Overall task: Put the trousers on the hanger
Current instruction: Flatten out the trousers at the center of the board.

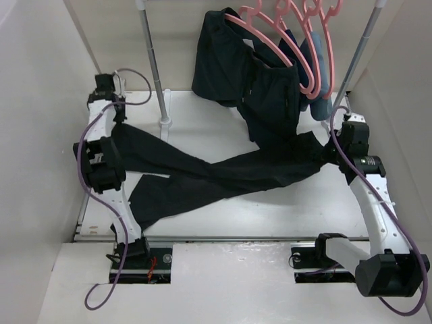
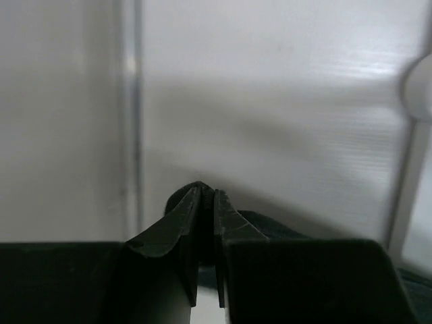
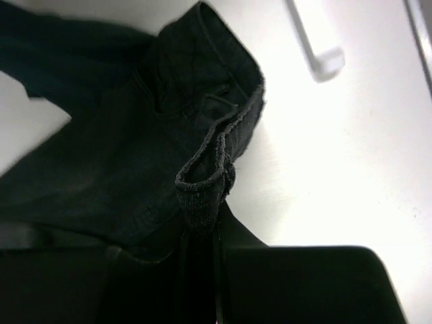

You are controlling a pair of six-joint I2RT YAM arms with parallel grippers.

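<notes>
Right wrist, gripper [image 3: 202, 233] closed on trousers [image 3: 128, 155] (seamed edge)

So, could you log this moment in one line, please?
state: trousers spread across table | left gripper: shut on trousers | right gripper: shut on trousers | hanger: hanging at back

No legible text, brand, number or sign is found in any of the three views. A small pale marking [image 1: 368, 162] is seen on the black wrist housing of the right arm [image 1: 375, 196], at the far right of the scene. It is too small to be read.
</notes>
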